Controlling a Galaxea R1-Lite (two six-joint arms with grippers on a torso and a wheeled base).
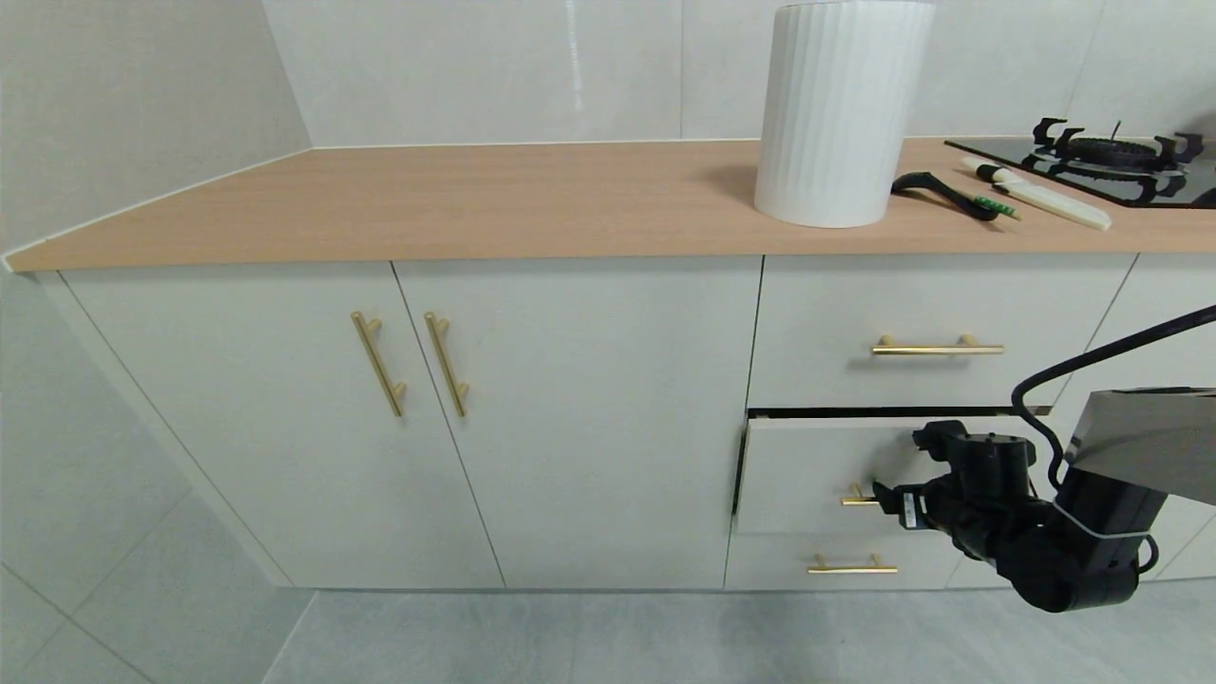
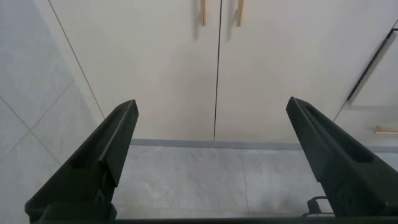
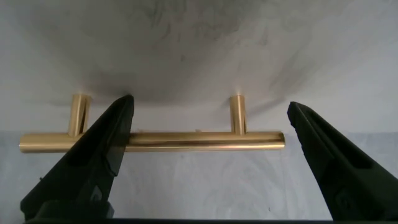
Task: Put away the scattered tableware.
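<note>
Head view — ribbed canister (image 1: 841, 114), utensils (image 1: 1045, 202) beside it

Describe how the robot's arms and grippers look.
The right arm has a silver-grey shell, a round black joint and a thin black cable looping above it. The right gripper has a black, blocky body. It and the left gripper each have two dark, flat, tapering fingers.

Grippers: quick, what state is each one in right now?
Left gripper: open, empty.
Right gripper: open around the drawer handle, not clamped on it.
</note>
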